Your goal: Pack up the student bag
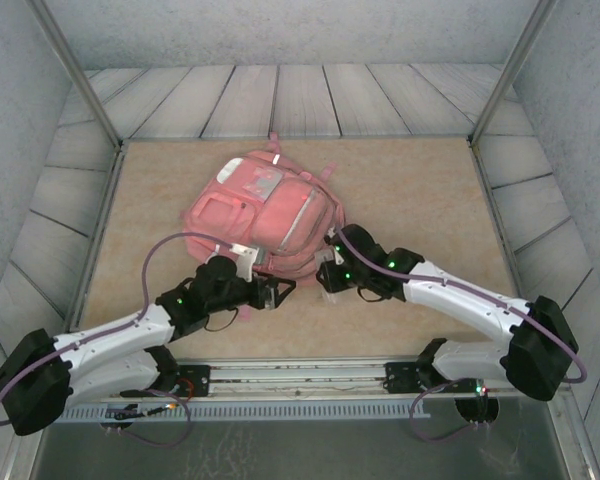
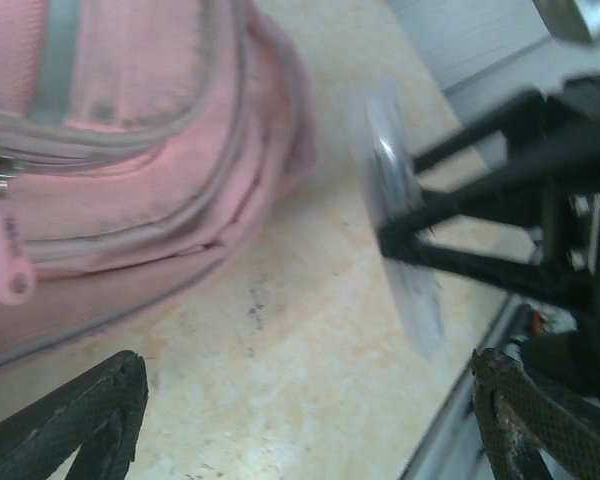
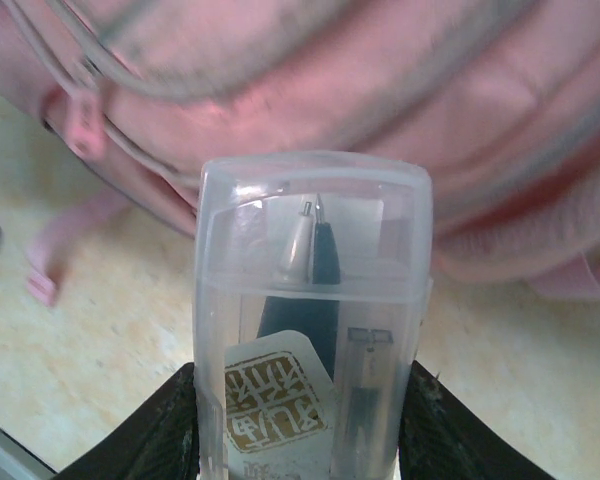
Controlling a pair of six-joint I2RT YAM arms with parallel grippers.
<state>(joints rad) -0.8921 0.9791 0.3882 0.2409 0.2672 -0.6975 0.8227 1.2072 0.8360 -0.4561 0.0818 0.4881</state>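
We see the student bag (image 1: 265, 215), soft pink fabric with grey-piped zips, lying flat in the middle of the mottled beige tabletop (image 1: 410, 200). Our right pincer (image 3: 305, 425) pinches a clear plastic case (image 3: 310, 250), slim and round-cornered (pens and a printed label show through it), just beside the bag's near edge. The left pincer (image 2: 310, 400) stands spread, its textured black fingers (image 2: 100, 410) wide apart over bare tabletop, close to the bag.

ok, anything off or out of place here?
Nothing spilled or damaged. One oddity: the clear pen case is clamped in the right jaws right at the student bag, yet the zips in view look closed, so no opening shows for it.
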